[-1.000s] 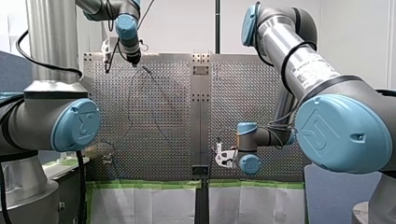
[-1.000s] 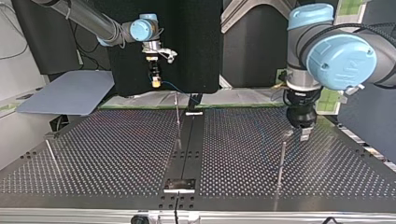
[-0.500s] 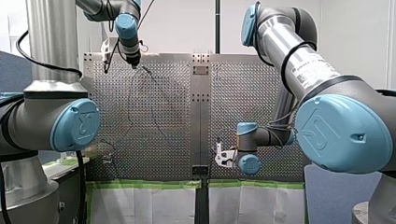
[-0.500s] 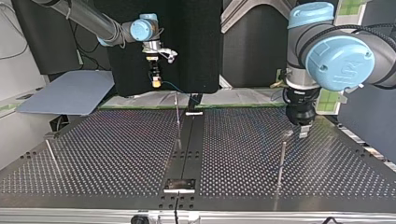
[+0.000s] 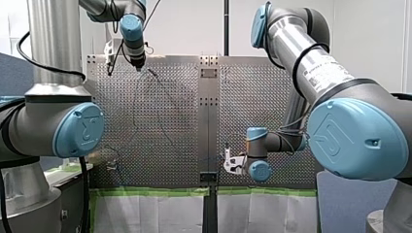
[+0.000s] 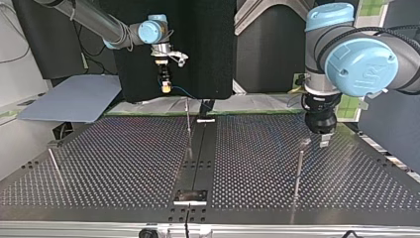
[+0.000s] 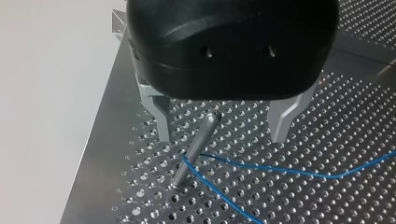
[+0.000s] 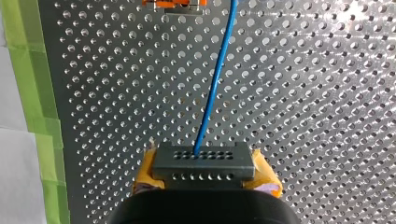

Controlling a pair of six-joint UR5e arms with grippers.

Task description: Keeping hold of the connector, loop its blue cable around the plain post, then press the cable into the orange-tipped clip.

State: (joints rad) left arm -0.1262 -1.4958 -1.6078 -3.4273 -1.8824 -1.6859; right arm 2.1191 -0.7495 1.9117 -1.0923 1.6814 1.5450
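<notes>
Connector (image 8: 203, 162) sits clamped in my right gripper's (image 8: 204, 169) yellow pads; its blue cable (image 8: 212, 93) bends against the plain post (image 7: 196, 147), which stands between my left gripper's (image 7: 222, 134) spread fingers.

Plain post (image 7: 195, 150): stands between the spread fingers of your left gripper (image 7: 222, 133), nearer one finger, with a free gap on the other side.
Blue cable (image 7: 280, 170): hooks round the post low down, then trails across the table (image 7: 355, 116).
Ahead of your right gripper (image 8: 204, 176): past the clamped connector (image 8: 203, 161), only cable before the orange-tipped clip (image 8: 170, 3); bare table either side.
</notes>
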